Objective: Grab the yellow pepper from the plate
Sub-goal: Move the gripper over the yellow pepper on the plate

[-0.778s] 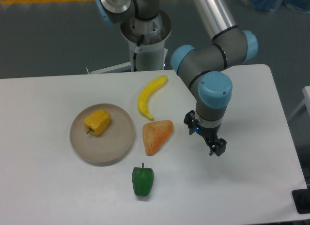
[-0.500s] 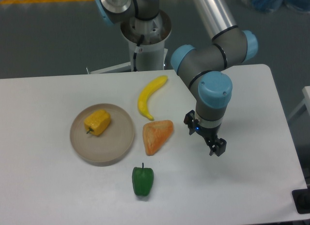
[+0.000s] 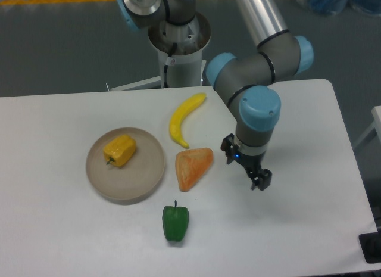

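While pincer (image 3: 246, 165) hangs right of orange wedge (image 3: 192, 166), yellow pepper (image 3: 120, 150) lies on plate (image 3: 146, 181).
Pincer holds nothing; jaw gap unclear.

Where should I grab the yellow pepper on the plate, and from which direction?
Come straight down from above and close across the blocky body of the yellow pepper, probably across its narrower width. It lies on its side on the plate, stem toward the lower left; the low rim hinders a side approach. The gripper is well to the right.
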Robot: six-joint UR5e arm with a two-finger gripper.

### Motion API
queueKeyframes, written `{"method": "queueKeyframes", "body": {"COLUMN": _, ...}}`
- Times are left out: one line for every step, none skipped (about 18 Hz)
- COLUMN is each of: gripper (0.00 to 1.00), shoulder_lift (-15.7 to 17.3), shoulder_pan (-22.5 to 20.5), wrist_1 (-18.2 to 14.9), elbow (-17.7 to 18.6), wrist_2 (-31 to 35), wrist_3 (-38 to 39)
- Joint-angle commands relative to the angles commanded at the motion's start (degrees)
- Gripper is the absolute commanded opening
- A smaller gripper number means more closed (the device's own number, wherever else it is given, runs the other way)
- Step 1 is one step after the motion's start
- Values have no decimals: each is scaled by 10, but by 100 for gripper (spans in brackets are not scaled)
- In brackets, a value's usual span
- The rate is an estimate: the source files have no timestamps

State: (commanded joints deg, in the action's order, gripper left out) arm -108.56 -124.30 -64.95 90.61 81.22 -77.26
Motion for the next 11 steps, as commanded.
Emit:
{"method": "queueKeyframes", "body": {"gripper": 100, "shoulder_lift": 12, "shoulder_pan": 16, "wrist_1": 0, "elbow": 11, "wrist_2": -4, "wrist_3": 14}}
{"method": "queueKeyframes", "body": {"gripper": 100, "shoulder_lift": 29, "shoulder_pan": 50, "wrist_1": 3, "elbow": 26, "wrist_2": -5, "wrist_3": 59}}
{"method": "queueKeyframes", "body": {"gripper": 100, "shoulder_lift": 38, "shoulder_pan": 65, "wrist_1": 3, "elbow": 34, "wrist_2": -5, "wrist_3": 94}}
{"method": "queueKeyframes", "body": {"gripper": 100, "shoulder_lift": 41, "shoulder_pan": 90, "wrist_1": 3, "elbow": 41, "wrist_2": -5, "wrist_3": 137}}
{"method": "queueKeyframes", "body": {"gripper": 100, "shoulder_lift": 43, "shoulder_pan": 113, "wrist_1": 3, "elbow": 48, "wrist_2": -4, "wrist_3": 158}}
{"method": "queueKeyframes", "body": {"gripper": 100, "shoulder_lift": 52, "shoulder_pan": 141, "wrist_1": 3, "elbow": 74, "wrist_2": 0, "wrist_3": 183}}
{"method": "queueKeyframes", "body": {"gripper": 100, "shoulder_lift": 59, "shoulder_pan": 154, "wrist_1": 3, "elbow": 94, "wrist_2": 1, "wrist_3": 195}}
{"method": "queueKeyframes", "body": {"gripper": 100, "shoulder_lift": 64, "shoulder_pan": 168, "wrist_1": 4, "elbow": 112, "wrist_2": 1, "wrist_3": 213}}
{"method": "queueKeyframes", "body": {"gripper": 100, "shoulder_lift": 65, "shoulder_pan": 185, "wrist_1": 6, "elbow": 123, "wrist_2": 2, "wrist_3": 243}}
{"method": "queueKeyframes", "body": {"gripper": 100, "shoulder_lift": 63, "shoulder_pan": 200, "wrist_1": 8, "elbow": 128, "wrist_2": 3, "wrist_3": 279}}
{"method": "queueKeyframes", "body": {"gripper": 100, "shoulder_lift": 59, "shoulder_pan": 216, "wrist_1": 10, "elbow": 134, "wrist_2": 8, "wrist_3": 323}}
